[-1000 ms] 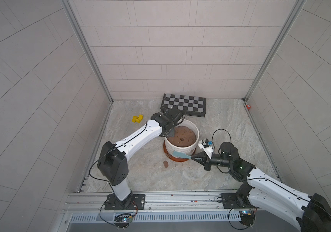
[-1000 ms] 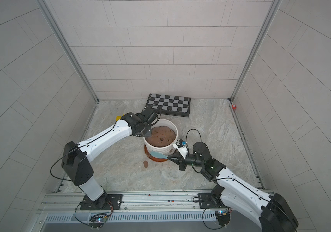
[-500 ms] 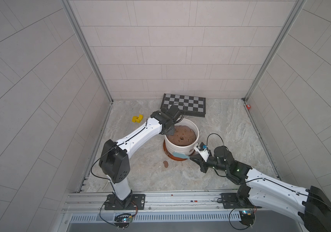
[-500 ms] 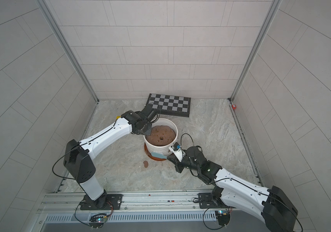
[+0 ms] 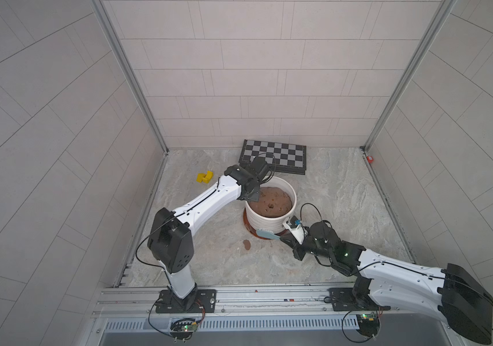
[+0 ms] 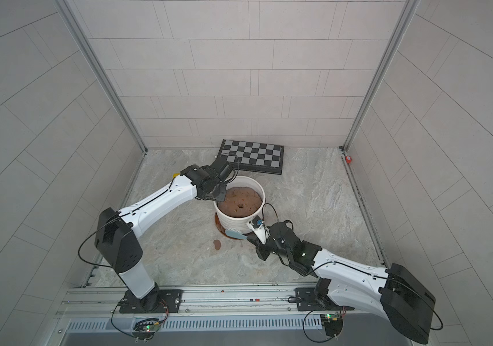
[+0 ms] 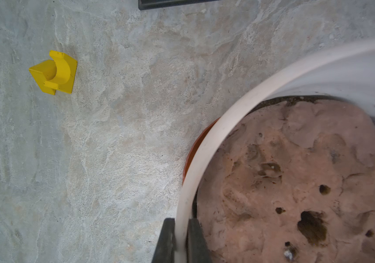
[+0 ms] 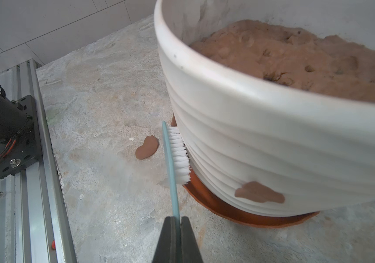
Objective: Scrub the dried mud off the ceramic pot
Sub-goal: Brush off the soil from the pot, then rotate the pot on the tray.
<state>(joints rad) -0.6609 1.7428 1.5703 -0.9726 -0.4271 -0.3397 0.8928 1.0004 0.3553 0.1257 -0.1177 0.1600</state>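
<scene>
In both top views I see the ceramic pot (image 5: 264, 220) packed with soil (image 5: 272, 202). I judge it heavy, rigid and liable to chip, with slick glazed ribs. My left gripper (image 5: 252, 196) sits at the pot's left rim. My right gripper (image 5: 284, 238) is just beside the pot's near wall, carrying a brush (image 5: 266, 233). One chip of dried mud (image 5: 246, 244) lies on the floor near the pot's base.

Left wrist: the jaws clamp across the pot's rim, one finger outside and one inside by the soil. I think that is the sensible hold.

Right wrist: the jaws are pinched tight on the brush's thin handle, and the bristles (image 8: 178, 150) touch the pot's lower ribs. A mud patch (image 8: 259, 193) clings to the pot's wall near them, just above the saucer (image 8: 239, 215).
</scene>
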